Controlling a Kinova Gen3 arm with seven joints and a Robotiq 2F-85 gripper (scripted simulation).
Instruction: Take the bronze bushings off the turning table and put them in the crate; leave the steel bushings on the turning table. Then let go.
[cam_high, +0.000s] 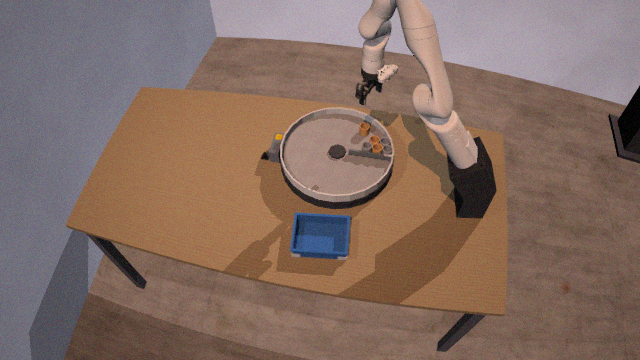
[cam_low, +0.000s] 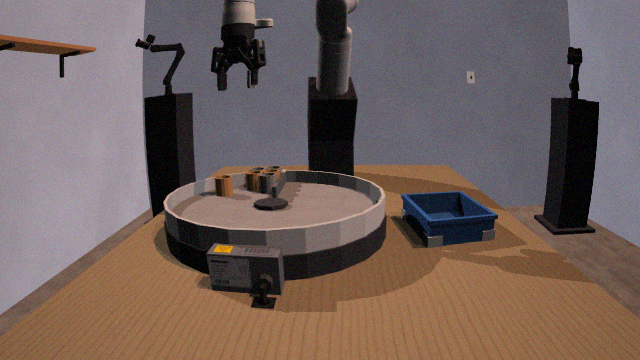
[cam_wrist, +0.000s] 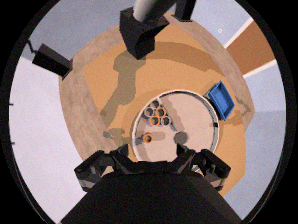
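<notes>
The round grey turning table (cam_high: 336, 155) stands in the middle of the wooden table; it also shows in the exterior view (cam_low: 275, 220) and in the wrist view (cam_wrist: 174, 125). One bronze bushing (cam_high: 364, 129) (cam_low: 223, 185) stands alone near the far rim. Two more bronze bushings (cam_high: 376, 144) stand in a cluster with steel bushings (cam_high: 385, 142) beside a dark bar (cam_low: 261, 180). The blue crate (cam_high: 320, 235) (cam_low: 448, 216) is empty, on the table next to the turning table. My gripper (cam_low: 238, 76) (cam_high: 364, 94) is open and empty, high above the far rim of the turning table.
A grey control box (cam_low: 245, 268) (cam_high: 274, 147) with a yellow label sits against the turning table's rim. The arm's black base (cam_high: 472, 180) stands at the table's edge. Black camera stands (cam_low: 570, 165) stand around the table.
</notes>
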